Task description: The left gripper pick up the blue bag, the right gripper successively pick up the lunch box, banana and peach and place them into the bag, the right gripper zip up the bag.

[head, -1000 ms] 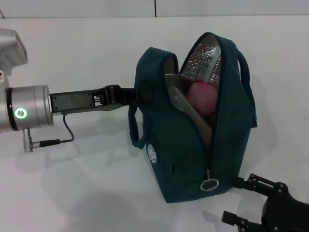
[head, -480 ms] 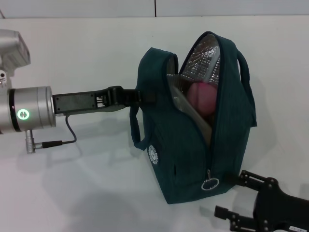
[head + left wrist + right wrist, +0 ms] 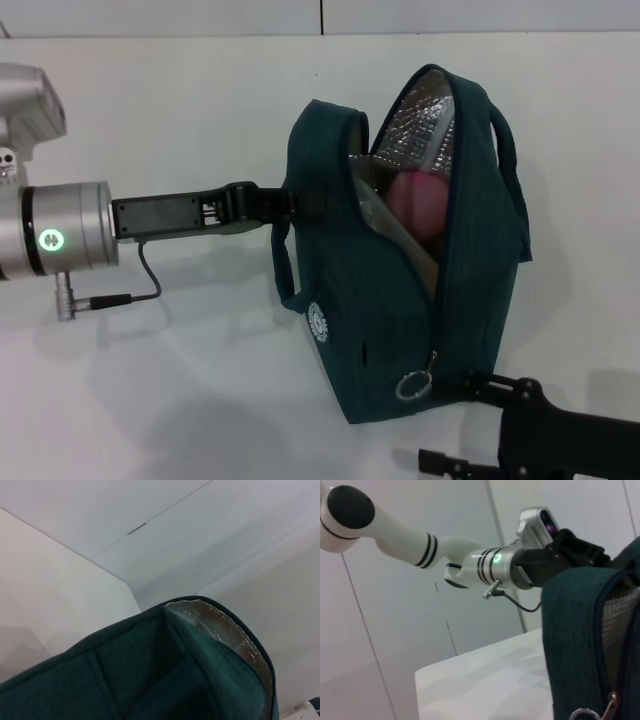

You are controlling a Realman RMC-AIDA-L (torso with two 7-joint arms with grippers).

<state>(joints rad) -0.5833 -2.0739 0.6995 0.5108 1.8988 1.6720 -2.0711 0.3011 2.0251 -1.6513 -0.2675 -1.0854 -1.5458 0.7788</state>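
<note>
From my head view the right gripper (image 3: 455, 425) is open, so it doesn't have the ring zip pull (image 3: 411, 385) and only sits beside it. The left gripper (image 3: 300, 203) ends against the blue bag (image 3: 400, 300) at its upper side, its fingertips hidden in the fabric; I can't tell if they pinch it. Inside I see only part of the peach (image 3: 420, 200), its lower half behind the bag's front wall, and whatever lies deeper is hidden from me.
</note>
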